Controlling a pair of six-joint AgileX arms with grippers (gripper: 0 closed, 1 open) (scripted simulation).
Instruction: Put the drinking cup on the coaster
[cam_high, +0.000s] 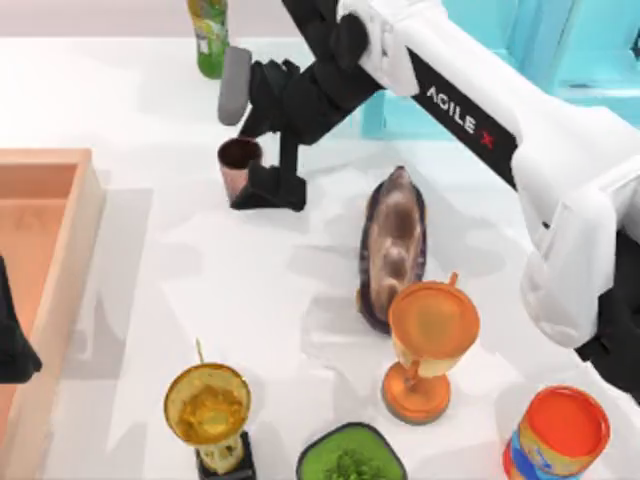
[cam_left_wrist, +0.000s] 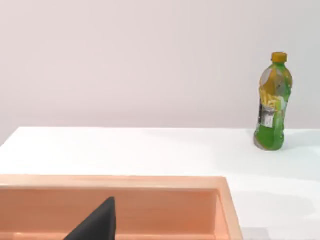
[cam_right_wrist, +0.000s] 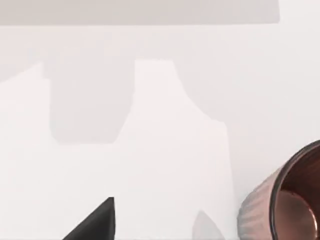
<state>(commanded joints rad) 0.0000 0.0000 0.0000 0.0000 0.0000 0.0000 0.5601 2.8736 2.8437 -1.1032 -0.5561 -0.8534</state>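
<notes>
- The drinking cup (cam_high: 239, 160) stands upright on the white worktop (cam_high: 250, 290) toward the far side, left of centre, with the right tool (cam_high: 262, 172) down beside it.
- In the top view one dark finger sits against the cup's right side near the base; the other finger is hidden, so I cannot tell whether the tool is apart or already clamped on the cup.
- In the right wrist view the cup (cam_right_wrist: 287, 200) sits off to one edge rather than between the fingers, which suggests it is not centred in the grasp (a judgement, not a certainty).
- Risk: closing off-centre could push the light ribbed tumbler sideways or tip it, and it could roll toward the green bottle (cam_high: 209, 35).
- The coaster (cam_high: 234, 85) cannot be made out in these views. The arm may block the clear line for a placement.
- Risk: a low carry could clip the coaster's rim and slide it, leaving the cup half on.
- The left tool (cam_high: 12, 345) is parked at the left edge over the wooden tray (cam_high: 70, 250); its fingers cannot be read.
</notes>
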